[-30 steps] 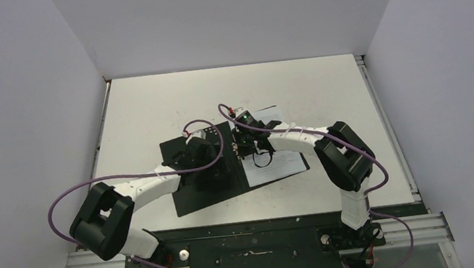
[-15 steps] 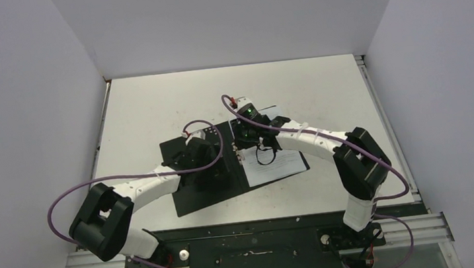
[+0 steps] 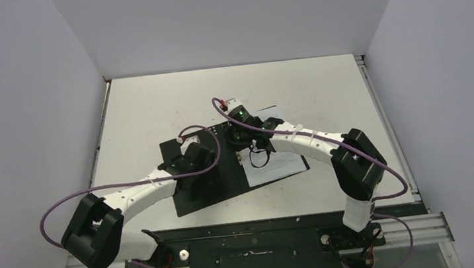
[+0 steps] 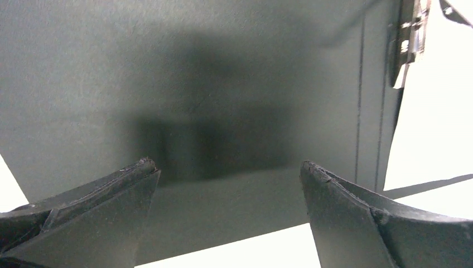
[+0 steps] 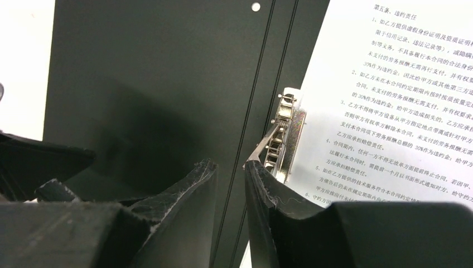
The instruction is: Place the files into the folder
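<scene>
As befits paper lying flat on the open folder, treat the files as light, limp, slippery; pinch a free edge. Note left fingers spread wide, right fingers barely parted at the spine clip, empty.

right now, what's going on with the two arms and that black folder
The folder lies open on the table, black inside up, with the files on its right half, their edge at the metal clip. The right gripper is raised beside that clip, jaws slightly apart and holding nothing. The left gripper hangs over the folder's left half, jaws wide open.
</scene>
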You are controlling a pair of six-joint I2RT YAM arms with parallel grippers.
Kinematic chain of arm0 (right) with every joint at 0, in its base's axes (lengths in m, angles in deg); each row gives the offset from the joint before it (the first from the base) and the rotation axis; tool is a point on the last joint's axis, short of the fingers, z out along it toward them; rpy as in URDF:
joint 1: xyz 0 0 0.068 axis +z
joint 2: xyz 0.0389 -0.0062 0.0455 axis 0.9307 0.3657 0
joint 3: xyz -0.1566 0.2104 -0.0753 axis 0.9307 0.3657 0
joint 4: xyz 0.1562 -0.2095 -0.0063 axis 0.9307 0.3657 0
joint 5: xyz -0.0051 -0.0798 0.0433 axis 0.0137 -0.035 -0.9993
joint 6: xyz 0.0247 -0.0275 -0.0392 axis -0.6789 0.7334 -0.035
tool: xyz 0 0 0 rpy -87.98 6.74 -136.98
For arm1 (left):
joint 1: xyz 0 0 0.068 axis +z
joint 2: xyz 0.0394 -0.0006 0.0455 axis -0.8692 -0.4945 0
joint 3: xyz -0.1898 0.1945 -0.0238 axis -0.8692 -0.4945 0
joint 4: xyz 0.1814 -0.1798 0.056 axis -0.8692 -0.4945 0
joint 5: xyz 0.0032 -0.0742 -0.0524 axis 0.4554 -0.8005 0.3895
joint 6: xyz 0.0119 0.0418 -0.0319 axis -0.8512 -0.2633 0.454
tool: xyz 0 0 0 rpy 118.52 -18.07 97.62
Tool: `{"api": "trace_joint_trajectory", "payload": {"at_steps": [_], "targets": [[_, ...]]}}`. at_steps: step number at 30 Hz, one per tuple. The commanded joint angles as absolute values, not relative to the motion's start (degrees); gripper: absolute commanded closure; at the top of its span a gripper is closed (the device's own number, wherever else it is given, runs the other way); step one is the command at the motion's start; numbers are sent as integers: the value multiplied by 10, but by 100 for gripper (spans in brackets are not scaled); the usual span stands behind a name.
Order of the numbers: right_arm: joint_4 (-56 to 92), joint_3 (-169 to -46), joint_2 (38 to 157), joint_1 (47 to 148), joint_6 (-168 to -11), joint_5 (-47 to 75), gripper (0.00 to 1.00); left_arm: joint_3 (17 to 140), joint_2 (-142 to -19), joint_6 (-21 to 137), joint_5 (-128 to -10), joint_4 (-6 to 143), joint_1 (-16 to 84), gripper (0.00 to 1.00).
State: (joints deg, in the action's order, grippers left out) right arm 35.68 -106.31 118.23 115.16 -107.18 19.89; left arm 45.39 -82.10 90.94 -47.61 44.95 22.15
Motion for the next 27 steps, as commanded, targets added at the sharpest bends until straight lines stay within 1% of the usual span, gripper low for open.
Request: {"api": "trace_joint_trajectory", "payload": {"at_steps": [1, 11, 19, 27], "targets": [[358, -1089, 1200, 1157, -1065, 211, 75, 476, -821, 922, -433, 399, 204, 0], [362, -1093, 1212, 1159, -1058, 211, 78, 441, -813, 941, -433, 391, 190, 3], [371, -1089, 1213, 1162, -1052, 211, 82, 419, -827, 951, -454, 414, 190, 3], [390, -1091, 1220, 1165, -1040, 228, 83, 407, -852, 961, -472, 436, 190, 3]]}}
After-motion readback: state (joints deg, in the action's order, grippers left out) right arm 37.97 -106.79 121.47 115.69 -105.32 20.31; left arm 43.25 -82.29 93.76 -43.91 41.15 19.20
